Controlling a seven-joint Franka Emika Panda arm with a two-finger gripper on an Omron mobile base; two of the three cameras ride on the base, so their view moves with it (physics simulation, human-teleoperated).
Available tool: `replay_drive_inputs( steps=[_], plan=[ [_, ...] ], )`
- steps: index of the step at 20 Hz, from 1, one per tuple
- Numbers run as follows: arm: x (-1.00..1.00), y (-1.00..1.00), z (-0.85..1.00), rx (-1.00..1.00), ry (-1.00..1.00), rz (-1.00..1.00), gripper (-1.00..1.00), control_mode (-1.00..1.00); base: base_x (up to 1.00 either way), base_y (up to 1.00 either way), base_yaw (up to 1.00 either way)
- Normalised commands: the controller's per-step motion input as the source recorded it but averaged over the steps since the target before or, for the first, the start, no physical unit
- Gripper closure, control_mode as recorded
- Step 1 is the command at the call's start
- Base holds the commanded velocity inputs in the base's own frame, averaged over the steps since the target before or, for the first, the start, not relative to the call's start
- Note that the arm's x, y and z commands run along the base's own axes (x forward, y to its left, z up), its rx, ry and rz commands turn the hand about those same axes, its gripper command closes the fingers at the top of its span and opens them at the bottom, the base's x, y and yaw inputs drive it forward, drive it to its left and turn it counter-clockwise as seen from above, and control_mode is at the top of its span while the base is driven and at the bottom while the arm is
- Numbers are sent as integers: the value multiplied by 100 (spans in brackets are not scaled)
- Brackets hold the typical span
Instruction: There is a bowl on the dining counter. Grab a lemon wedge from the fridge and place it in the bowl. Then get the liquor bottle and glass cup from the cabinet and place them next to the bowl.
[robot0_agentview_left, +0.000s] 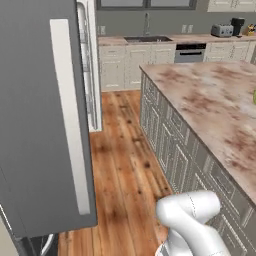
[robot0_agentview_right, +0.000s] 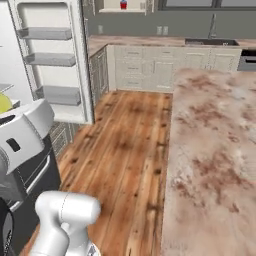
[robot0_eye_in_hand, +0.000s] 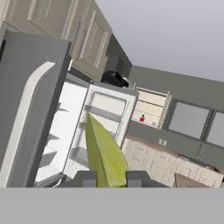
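My gripper (robot0_eye_in_hand: 111, 179) is shut on the lemon wedge (robot0_eye_in_hand: 105, 153), a yellow-green sliver standing up between the two dark fingertips (robot0_eye_in_hand: 85, 178). In the right base view the lemon wedge (robot0_agentview_right: 4, 103) shows at the left edge, above my white hand. The fridge (robot0_eye_in_hand: 65, 131) stands open, with white shelves inside; its dark-grey door (robot0_agentview_left: 45, 125) with a long white handle swings out on the left. The dining counter (robot0_agentview_left: 215, 105) stretches along the right. The liquor bottle (robot0_agentview_right: 123, 5) sits far off in an open wall cabinet (robot0_eye_in_hand: 148, 109). The bowl is out of view, and I cannot make out the glass cup.
A wooden floor (robot0_agentview_left: 125, 165) runs between the fridge and the island. Cream wall cabinets with a sink (robot0_agentview_left: 147, 38), a toaster (robot0_agentview_left: 221, 31) and a dishwasher (robot0_agentview_left: 190, 52) line the far wall. The open door's shelves (robot0_agentview_right: 50, 60) stick out at the left.
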Motion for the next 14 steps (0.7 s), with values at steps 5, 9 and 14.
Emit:
replay_drive_inputs(
  steps=[5, 9, 14],
  plan=[
    [0, 0, 0, 0, 0, 0, 100, 100, -98, -42, -42],
    [0, 0, 0, 0, 0, 0, 100, 100, -100, -38, -37],
    [0, 0, 0, 0, 0, 0, 100, 100, -98, -33, -36]
  ],
)
